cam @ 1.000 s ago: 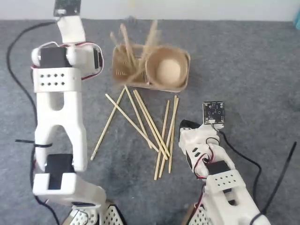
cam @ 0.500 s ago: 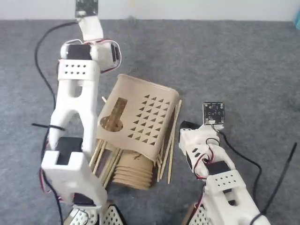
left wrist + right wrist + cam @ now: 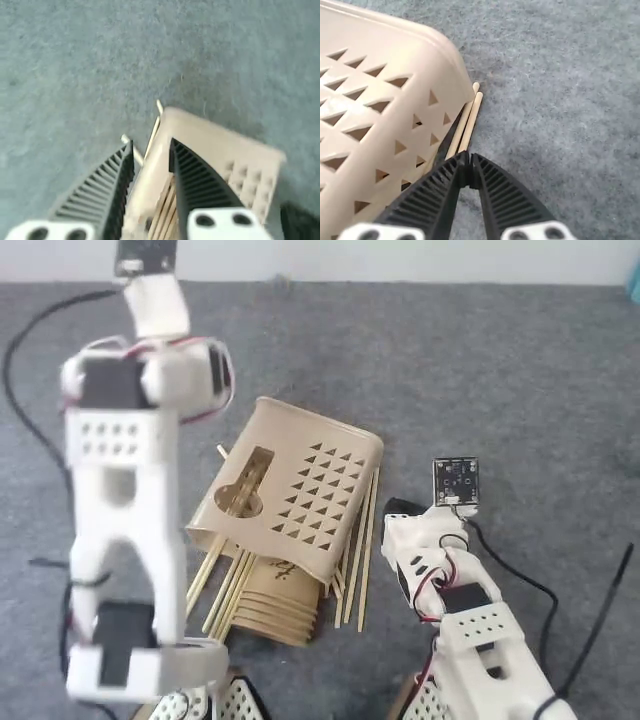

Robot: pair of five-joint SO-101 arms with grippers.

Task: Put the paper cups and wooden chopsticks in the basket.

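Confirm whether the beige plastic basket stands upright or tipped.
Tipped: the beige plastic basket lies holed side up over wooden chopsticks and paper cups.

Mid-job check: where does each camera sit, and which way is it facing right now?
High view: fixed above the table, looking down on the overturned basket, chopsticks, left arm and right arm.
Left wrist view: on the left arm, facing down past its open left tool at a basket corner.
Right wrist view: on the right arm, facing down past its shut right tool at the basket's side and two chopsticks.
Shared: all three show the basket.
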